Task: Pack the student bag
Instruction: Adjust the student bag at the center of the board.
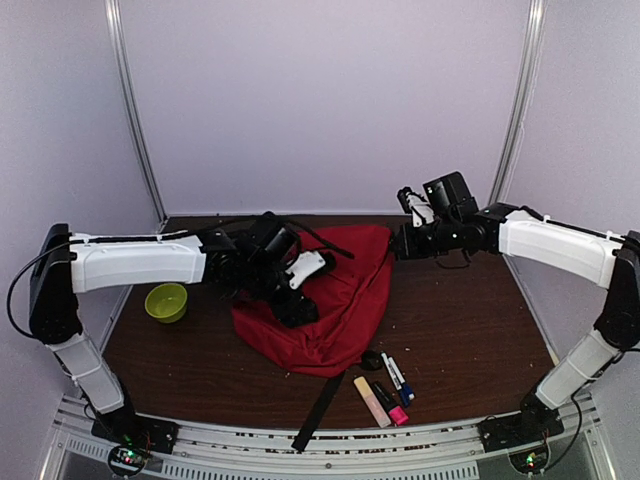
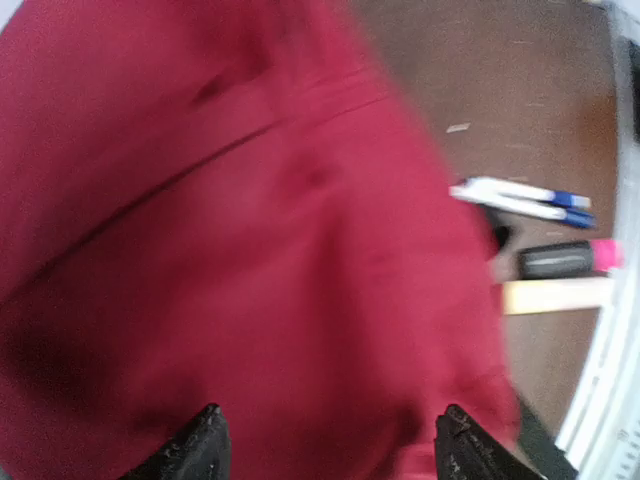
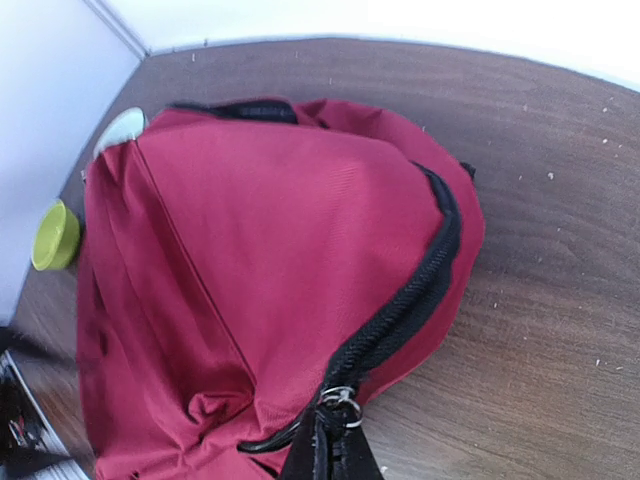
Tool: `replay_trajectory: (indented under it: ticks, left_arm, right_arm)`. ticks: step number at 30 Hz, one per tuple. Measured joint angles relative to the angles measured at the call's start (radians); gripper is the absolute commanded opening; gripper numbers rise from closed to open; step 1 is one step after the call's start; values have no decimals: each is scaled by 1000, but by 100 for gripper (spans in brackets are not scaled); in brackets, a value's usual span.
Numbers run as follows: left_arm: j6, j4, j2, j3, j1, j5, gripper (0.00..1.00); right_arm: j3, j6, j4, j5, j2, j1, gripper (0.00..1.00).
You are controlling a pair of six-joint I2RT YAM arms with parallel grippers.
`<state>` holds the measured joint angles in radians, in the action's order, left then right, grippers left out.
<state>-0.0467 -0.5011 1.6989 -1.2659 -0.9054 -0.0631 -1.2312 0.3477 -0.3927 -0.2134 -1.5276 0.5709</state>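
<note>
Two grippers at your student bag [image 3: 270, 250], one pinching, one spread.

Your right gripper [image 3: 330, 452] is clenched on the end of the bag's black zipper [image 3: 420, 290], with a metal ring [image 3: 340, 398] right at its fingertips. Beyond them the soft red fabric bulges and creases on the table [image 3: 560, 200], and a green bowl [image 3: 55, 235] sits past its far side. Your left gripper [image 2: 330, 445] is released, its fingers apart just over blurred red cloth, with pens [image 2: 520, 197] lying beyond the bag's edge.
</note>
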Motion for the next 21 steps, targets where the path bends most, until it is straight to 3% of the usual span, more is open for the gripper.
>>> replay_trajectory:
  ticks: [3, 5, 9, 11, 12, 15, 21]
  left_arm:
    - [140, -94, -10, -165, -117, -196, 76]
    - [185, -138, -8, -306, -113, -320, 78]
    - [187, -146, 99, -676, 117, -444, 83]
    - [192, -138, 233, -873, 239, -439, 96]
    - [199, -137, 289, -929, 277, -432, 98]
    - [206, -136, 456, -1018, 320, -401, 98]
    - [204, -156, 676, -1017, 271, -311, 98]
  right_arm:
    - [15, -63, -11, -23, -21, 0, 0]
    - [23, -115, -4, -30, -29, 0, 0]
    - [51, -206, 39, -39, -21, 0, 0]
    - [58, -253, 49, -48, -12, 0, 0]
    - [58, -276, 48, -53, -7, 0, 0]
    - [58, -342, 26, -56, 10, 0, 0]
    - [73, -432, -27, -9, 40, 13, 0]
